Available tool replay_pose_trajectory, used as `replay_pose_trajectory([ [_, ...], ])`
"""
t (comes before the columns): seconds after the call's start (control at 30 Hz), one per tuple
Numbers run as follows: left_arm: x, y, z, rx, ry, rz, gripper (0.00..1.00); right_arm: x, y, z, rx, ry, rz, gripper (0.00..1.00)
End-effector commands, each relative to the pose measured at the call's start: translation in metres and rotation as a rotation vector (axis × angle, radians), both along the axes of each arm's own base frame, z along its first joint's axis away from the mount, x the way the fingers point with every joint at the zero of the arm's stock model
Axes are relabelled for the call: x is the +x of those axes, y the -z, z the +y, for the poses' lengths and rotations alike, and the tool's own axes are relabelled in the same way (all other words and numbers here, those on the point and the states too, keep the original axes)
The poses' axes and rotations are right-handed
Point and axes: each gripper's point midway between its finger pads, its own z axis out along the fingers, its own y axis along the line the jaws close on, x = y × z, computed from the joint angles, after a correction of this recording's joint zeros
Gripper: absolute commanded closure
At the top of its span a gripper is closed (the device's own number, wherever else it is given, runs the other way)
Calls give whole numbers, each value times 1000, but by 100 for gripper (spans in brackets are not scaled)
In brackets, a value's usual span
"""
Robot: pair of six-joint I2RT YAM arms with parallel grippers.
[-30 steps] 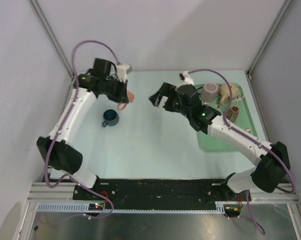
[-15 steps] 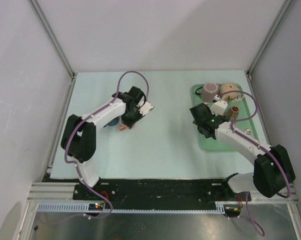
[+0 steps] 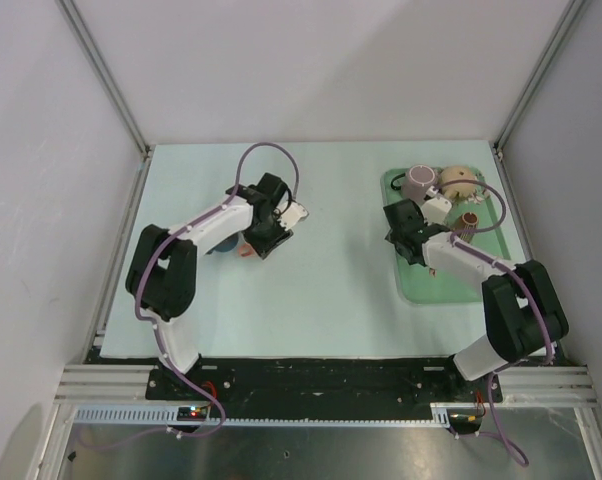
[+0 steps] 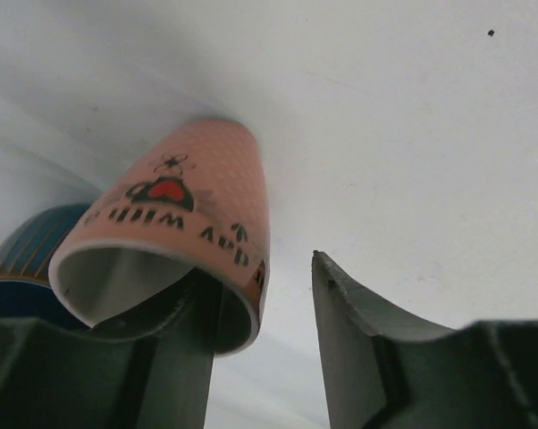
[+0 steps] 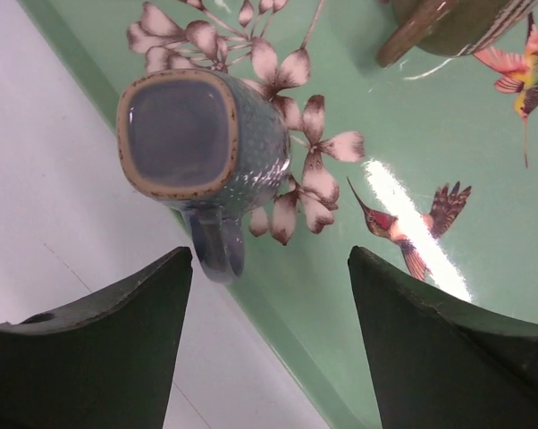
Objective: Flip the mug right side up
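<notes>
A pink printed mug [image 4: 189, 197] rests tilted on the table, base on the surface and mouth toward the wrist; it also shows in the top view [image 3: 244, 250]. My left gripper [image 4: 262, 277] is open. One finger is inside the mug's mouth, the other stands clear of its outer wall. A grey-blue mug [image 5: 202, 134] stands base up on the green tray [image 5: 412, 161], its handle toward the tray's left edge. My right gripper [image 5: 269, 268] is open and empty, just short of that mug, over the tray's edge [image 3: 399, 222].
A dark blue mug [image 4: 28, 250] sits just left of the pink one, mostly hidden under my left arm in the top view [image 3: 219, 245]. The tray [image 3: 431, 285] also holds a tan round piece [image 3: 459, 180] and a brown striped cup [image 3: 468, 224].
My left arm has carried the pink mug from the back left down to the table beside the blue mug. My right arm has drawn back from the table's middle to the tray's left edge.
</notes>
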Motion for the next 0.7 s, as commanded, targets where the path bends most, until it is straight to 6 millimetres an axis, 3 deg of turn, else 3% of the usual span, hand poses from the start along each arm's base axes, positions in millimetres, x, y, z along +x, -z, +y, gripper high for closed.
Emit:
replay_pose_trajectory([
  [0.0,12,-38,-2,-59,-5,-92,45,12,-4,7,25,-20,-43,22],
  [0.13,14,-75,-2,-79,-24,-103,31,18,9,6,42,-4,-16,22],
  [0.27,7,-109,-6,-114,-18,-89,25,24,26,5,51,10,42,26],
  [0.4,-4,-141,-10,-172,-19,-74,24,27,29,-1,32,21,59,50],
  [0.57,-13,-184,-21,-314,-32,-77,24,28,7,-9,-25,6,24,92],
  [0.67,-15,-206,-23,-383,-37,-87,23,27,-25,-13,-82,-26,-35,99],
])
